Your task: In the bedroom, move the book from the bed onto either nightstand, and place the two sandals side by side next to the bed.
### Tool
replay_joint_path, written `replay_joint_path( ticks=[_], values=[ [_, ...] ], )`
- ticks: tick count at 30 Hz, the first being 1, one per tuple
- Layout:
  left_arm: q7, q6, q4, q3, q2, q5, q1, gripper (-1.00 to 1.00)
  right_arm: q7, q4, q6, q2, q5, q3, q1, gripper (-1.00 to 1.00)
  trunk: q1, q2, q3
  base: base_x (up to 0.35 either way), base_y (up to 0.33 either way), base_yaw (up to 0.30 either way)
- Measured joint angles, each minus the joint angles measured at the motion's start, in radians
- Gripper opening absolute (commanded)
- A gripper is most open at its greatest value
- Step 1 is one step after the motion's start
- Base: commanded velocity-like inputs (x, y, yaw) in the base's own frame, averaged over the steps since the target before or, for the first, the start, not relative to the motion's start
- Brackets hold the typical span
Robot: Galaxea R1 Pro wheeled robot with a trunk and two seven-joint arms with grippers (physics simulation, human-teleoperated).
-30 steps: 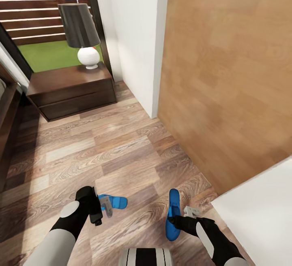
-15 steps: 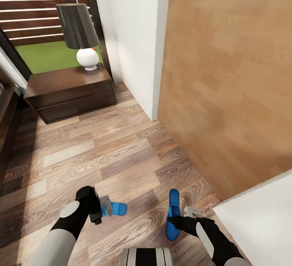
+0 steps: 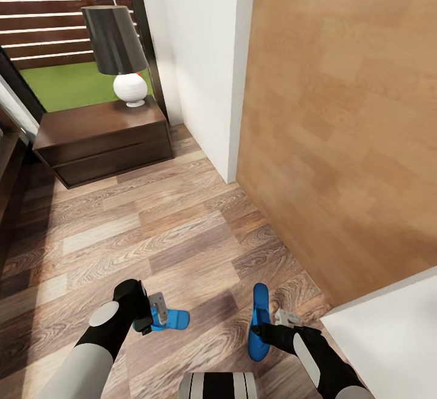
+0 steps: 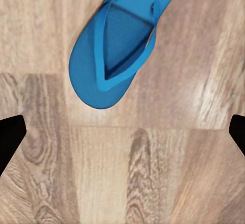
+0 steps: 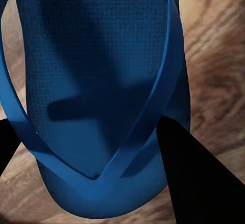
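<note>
No writing is legible. My left gripper (image 3: 159,313) hangs released above one sandal (image 4: 115,45) lying flat on the floor (image 3: 152,229). My right gripper (image 3: 276,320) clamps the other sandal (image 3: 260,320), near the wood panel (image 3: 340,119).

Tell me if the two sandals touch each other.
Apart. The head view shows bare floor between the left sandal and the right sandal.
</note>
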Motion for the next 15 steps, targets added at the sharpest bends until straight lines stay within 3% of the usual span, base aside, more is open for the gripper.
replay_joint_path(
  ticks=[8,15],
  values=[
    [0.000,0.000,0.000,0.000,0.000,0.000,0.000,1.00,0.000,0.000,0.000,0.000,0.000,0.000,0.000,-1.00,0.000,0.000,0.000,0.000,0.010,0.000],
    [0.000,0.000,0.000,0.000,0.000,0.000,0.000,1.00,0.000,0.000,0.000,0.000,0.000,0.000,0.000,-1.00,0.000,0.000,0.000,0.006,0.183,0.000]
  ],
)
